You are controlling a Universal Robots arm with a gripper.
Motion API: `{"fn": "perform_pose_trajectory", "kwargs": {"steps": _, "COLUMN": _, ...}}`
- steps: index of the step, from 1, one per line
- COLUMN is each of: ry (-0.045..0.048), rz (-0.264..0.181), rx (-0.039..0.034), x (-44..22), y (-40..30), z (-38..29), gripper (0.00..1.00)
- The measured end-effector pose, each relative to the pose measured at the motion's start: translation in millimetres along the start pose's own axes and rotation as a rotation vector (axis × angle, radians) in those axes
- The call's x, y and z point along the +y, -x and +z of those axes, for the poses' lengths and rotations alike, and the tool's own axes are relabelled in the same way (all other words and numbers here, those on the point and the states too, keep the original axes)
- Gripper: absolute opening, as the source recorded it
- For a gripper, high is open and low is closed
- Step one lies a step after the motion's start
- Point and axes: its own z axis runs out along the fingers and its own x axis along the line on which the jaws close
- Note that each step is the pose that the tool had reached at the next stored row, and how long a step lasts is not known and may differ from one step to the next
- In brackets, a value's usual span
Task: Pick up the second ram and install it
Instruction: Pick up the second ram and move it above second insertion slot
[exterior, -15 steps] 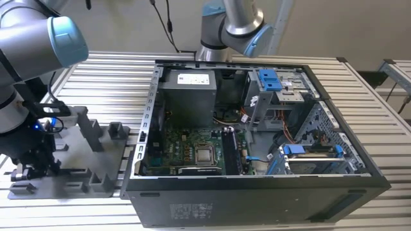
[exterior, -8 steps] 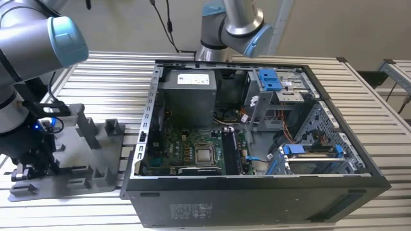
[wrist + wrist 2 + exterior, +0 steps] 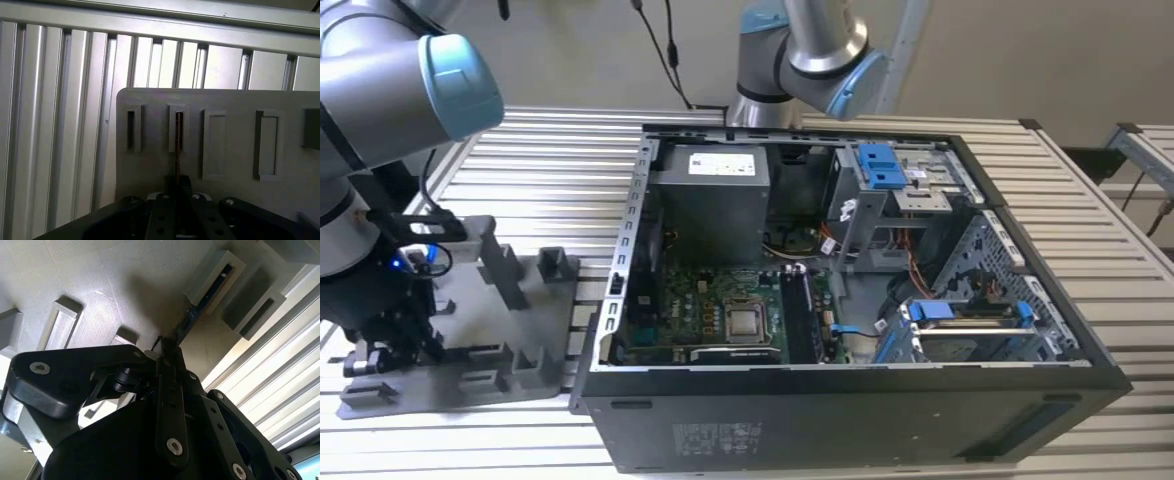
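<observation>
**SECOND RAM: GRIP AND HANDLING**

The claw [image 3: 166,349] is closed on the near end of the second ram [image 3: 202,302], which sits edge-on in a pocket of the grey holder [image 3: 150,105] on the worktop [image 3: 55,125]. Judged light, stiff, thin and fragile: grip the flat faces and avoid twisting. Count: one stick, one claw, four whole pockets in the first wrist view.
</observation>
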Motion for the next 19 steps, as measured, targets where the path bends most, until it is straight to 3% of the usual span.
{"fn": "perform_pose_trajectory", "kwargs": {"steps": 7, "ry": -0.0005, "rz": 0.000, "rx": -0.0014, "x": 0.0, "y": 0.1, "z": -0.3, "gripper": 0.14}}
{"fn": "perform_pose_trajectory", "kwargs": {"steps": 19, "ry": -0.0004, "rz": 0.000, "rx": -0.0031, "x": 0.1, "y": 0.0, "z": -18.7, "gripper": 0.14}}
